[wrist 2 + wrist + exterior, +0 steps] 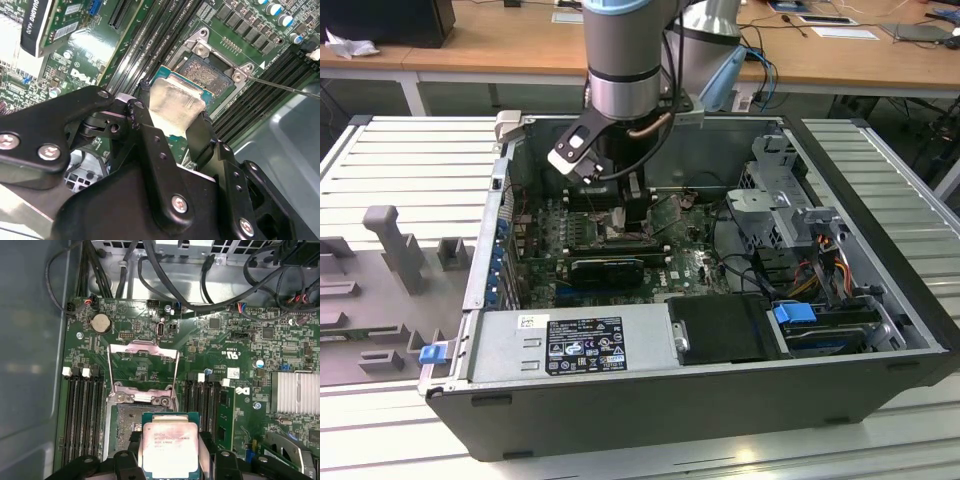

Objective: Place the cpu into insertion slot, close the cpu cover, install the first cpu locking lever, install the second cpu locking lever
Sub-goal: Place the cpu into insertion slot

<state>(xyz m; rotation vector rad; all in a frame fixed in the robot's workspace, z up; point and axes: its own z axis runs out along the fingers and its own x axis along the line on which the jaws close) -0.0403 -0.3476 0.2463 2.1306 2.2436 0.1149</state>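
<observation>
Placement in hand: silvery-beige square cpu (170, 447) is clamped in the jaws at the dark metal-rimmed insertion slot (207, 75); squaring is needed.

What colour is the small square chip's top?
The small square chip is pale silvery-beige; best in the first wrist view.

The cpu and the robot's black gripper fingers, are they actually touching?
Touching. In the second wrist view the fingers of the gripper press against opposite edges of the cpu, with no gap on either side.
</observation>
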